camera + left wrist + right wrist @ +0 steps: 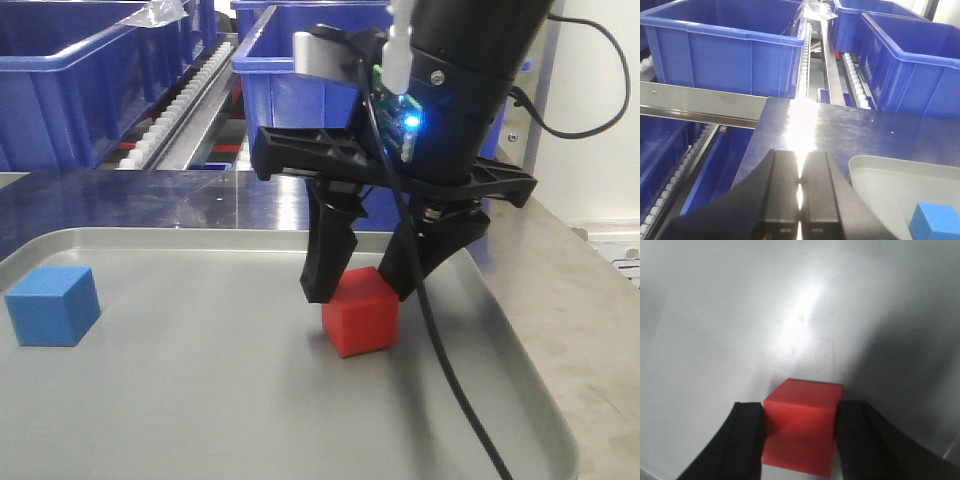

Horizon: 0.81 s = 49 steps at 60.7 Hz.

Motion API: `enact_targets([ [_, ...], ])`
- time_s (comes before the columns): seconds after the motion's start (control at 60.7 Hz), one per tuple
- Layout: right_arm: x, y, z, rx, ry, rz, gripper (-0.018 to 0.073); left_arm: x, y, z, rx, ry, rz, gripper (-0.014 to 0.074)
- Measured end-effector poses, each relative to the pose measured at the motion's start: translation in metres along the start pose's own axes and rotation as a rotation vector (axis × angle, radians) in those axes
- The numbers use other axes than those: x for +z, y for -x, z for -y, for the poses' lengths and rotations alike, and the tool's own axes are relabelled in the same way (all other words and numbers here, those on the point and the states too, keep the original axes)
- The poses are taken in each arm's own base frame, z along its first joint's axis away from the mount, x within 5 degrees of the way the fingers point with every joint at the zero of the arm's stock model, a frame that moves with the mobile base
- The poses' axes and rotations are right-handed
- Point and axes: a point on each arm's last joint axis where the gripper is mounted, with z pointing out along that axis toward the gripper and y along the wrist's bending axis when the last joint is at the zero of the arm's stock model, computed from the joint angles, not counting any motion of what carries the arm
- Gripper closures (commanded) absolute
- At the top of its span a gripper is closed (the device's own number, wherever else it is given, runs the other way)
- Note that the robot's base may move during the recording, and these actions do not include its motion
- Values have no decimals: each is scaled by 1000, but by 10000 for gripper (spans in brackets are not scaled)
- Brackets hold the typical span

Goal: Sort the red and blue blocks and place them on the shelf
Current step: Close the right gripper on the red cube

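- Shelf [700,102]: steel crossbars and white roller tracks [802,55], just behind the table.
- Tubs [725,45]: big blue ones sit on the tracks, on more than one level.
- Table [590,300]: shiny steel top, carries the tray.
- Tray [200,400]: flat, grey, rounded corners. Both blocks are on it.
- Right claw [362,292]: down over the tray, closed on the red block. The wrist view shows both pads [747,440] flat against opposite sides of it.
- Left claw [800,160]: fingers nearly closed with nothing between them. It is over the table by the tray's corner, pointing at the shelf.
- Red block [360,312]: right of tray centre, base resting on the tray, between the right fingers.
- Blue block [52,305]: near the tray's left edge, well apart from red, nothing touching it.
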Motion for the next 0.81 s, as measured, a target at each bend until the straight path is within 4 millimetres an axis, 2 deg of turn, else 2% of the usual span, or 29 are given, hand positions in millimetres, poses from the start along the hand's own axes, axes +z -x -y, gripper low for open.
enact_targets([
  [0.807,-6,0,-1,-4,5,15,377,0,0,0,0,0,0,461],
])
